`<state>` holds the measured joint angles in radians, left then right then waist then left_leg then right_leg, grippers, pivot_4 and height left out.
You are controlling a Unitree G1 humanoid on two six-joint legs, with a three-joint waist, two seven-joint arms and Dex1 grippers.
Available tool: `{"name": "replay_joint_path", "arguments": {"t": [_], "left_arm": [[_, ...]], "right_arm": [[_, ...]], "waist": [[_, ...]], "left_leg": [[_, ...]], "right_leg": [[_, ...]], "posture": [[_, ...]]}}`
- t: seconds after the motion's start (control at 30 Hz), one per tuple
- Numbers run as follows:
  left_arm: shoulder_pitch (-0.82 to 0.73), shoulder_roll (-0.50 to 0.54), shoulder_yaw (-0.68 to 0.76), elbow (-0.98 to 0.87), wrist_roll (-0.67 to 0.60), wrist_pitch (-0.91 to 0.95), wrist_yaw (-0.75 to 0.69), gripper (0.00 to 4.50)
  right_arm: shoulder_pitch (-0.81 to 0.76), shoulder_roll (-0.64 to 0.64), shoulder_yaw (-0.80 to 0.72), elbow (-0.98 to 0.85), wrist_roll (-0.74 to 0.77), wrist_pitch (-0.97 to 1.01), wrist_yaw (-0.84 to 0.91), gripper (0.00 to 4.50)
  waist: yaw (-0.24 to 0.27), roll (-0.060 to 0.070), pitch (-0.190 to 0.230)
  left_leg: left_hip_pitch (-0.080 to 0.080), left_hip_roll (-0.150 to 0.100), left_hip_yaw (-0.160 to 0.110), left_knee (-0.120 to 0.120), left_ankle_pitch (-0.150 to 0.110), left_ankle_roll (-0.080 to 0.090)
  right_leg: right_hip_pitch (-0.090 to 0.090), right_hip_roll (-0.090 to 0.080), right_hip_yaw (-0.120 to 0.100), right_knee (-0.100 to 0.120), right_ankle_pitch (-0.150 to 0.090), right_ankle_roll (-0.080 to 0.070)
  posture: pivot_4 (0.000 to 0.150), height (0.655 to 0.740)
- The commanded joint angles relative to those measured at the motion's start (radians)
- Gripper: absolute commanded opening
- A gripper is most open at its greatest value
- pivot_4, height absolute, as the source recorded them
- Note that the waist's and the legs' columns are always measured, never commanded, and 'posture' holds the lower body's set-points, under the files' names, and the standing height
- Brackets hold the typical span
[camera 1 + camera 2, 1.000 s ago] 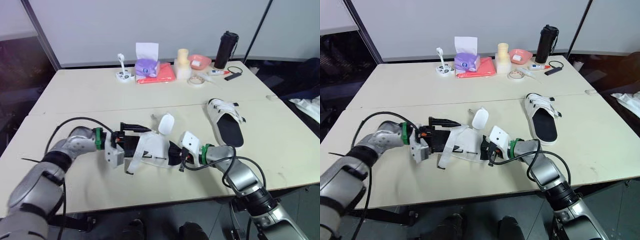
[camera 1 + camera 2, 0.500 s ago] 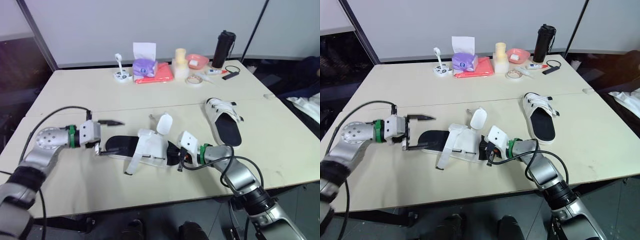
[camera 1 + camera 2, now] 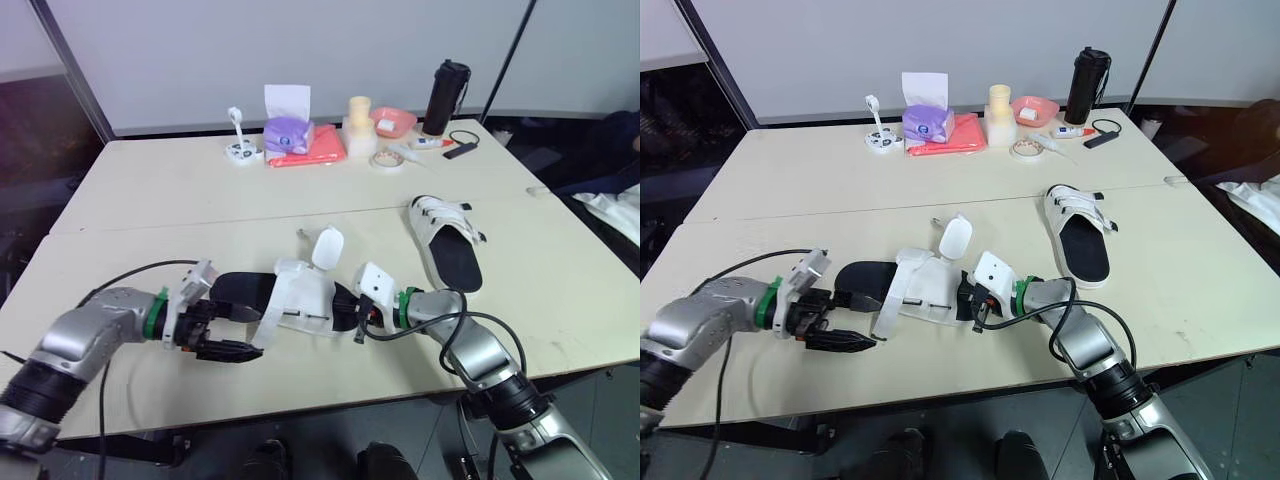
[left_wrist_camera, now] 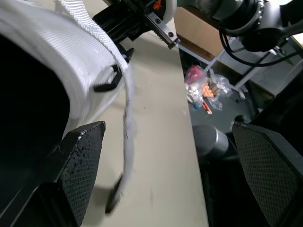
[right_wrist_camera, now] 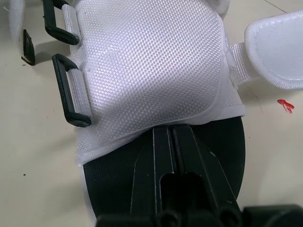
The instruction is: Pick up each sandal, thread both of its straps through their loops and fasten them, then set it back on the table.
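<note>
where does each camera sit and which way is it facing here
Eye views: on the head, facing forward and down over the table; both arms show, left gripper and right gripper at opposite ends of the near sandal, second sandal further right.
Left wrist view: on the left wrist, looking along its open fingers past a loose strap.
Right wrist view: on the right wrist, looking along its shut fingers at the sandal's black loops.
Shared: every view shows the near sandal.

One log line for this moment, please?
left tool: open around loose strap | right tool: shut, on unfastened sandal | second sandal: on table
</note>
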<state>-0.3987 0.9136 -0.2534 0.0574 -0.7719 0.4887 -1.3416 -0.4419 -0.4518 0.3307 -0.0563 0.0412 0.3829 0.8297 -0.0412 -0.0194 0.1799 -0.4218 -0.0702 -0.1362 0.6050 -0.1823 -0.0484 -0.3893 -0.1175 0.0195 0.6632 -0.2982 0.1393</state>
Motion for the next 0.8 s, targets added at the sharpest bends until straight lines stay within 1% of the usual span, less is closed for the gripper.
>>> {"name": "replay_joint_path", "arguments": {"t": [0.03,0.27,0.33,0.4,0.53,0.6,0.67,0.8], "left_arm": [[-0.022,-0.021,0.036,-0.013,0.054,0.006,-0.002,4.41],[-0.033,-0.073,0.044,0.029,0.134,0.006,-0.027,4.41],[-0.038,-0.088,0.051,0.039,0.147,0.011,-0.029,3.88],[-0.041,-0.103,0.057,0.043,0.150,0.019,-0.033,3.14],[-0.048,-0.133,0.074,0.037,0.145,0.053,-0.036,0.97],[-0.052,-0.143,0.082,0.032,0.141,0.072,-0.039,0.05],[-0.059,-0.151,0.094,0.022,0.118,0.129,-0.031,0.05],[-0.107,-0.172,0.147,0.029,0.024,0.311,-0.010,0.05]], "right_arm": [[0.019,-0.008,0.015,0.007,-0.020,0.021,-0.002,0.00],[0.023,-0.010,0.016,0.004,-0.022,0.021,-0.004,0.00],[0.023,-0.009,0.017,0.004,-0.022,0.022,-0.004,0.00],[0.023,-0.010,0.017,0.003,-0.022,0.023,-0.004,0.00],[0.025,-0.010,0.018,0.001,-0.023,0.024,-0.005,0.00],[0.024,-0.010,0.018,0.002,-0.023,0.025,-0.005,0.00],[0.026,-0.011,0.019,0.001,-0.023,0.025,-0.006,0.00],[0.025,-0.012,0.018,0.002,-0.023,0.026,-0.006,0.00]], "waist": [[0.000,0.000,0.000],[0.001,0.000,0.000],[0.001,0.000,0.000],[0.001,0.000,0.000],[0.002,0.000,0.000],[0.002,0.000,0.000],[0.002,0.000,0.000],[0.002,0.000,0.000]], "left_leg": [[0.000,0.000,0.000,0.000,0.000,0.000],[0.000,0.000,0.000,0.000,0.000,0.000],[0.000,0.000,0.000,0.000,0.000,0.000],[0.000,0.000,0.000,0.000,0.000,0.000],[0.000,0.000,0.000,-0.001,0.000,0.000],[0.000,0.000,0.000,-0.001,0.000,0.000],[0.000,0.000,0.000,-0.001,0.000,0.000],[0.000,0.000,0.000,0.000,0.000,0.000]], "right_leg": [[0.000,0.000,0.000,0.000,0.000,0.000],[0.000,0.000,0.000,0.000,0.000,0.000],[0.000,0.000,0.000,0.000,0.000,0.000],[0.000,-0.001,0.000,-0.001,0.000,0.000],[0.000,-0.001,0.000,-0.001,0.000,0.000],[0.000,-0.001,0.000,-0.001,0.000,0.000],[0.000,-0.001,0.000,-0.001,0.000,0.000],[0.000,-0.001,0.000,-0.001,0.000,0.000]], "posture": [[0.150,0.7400],[0.150,0.7400],[0.150,0.7400],[0.150,0.7400],[0.150,0.7400],[0.150,0.7400],[0.150,0.7400],[0.150,0.7400]]}}
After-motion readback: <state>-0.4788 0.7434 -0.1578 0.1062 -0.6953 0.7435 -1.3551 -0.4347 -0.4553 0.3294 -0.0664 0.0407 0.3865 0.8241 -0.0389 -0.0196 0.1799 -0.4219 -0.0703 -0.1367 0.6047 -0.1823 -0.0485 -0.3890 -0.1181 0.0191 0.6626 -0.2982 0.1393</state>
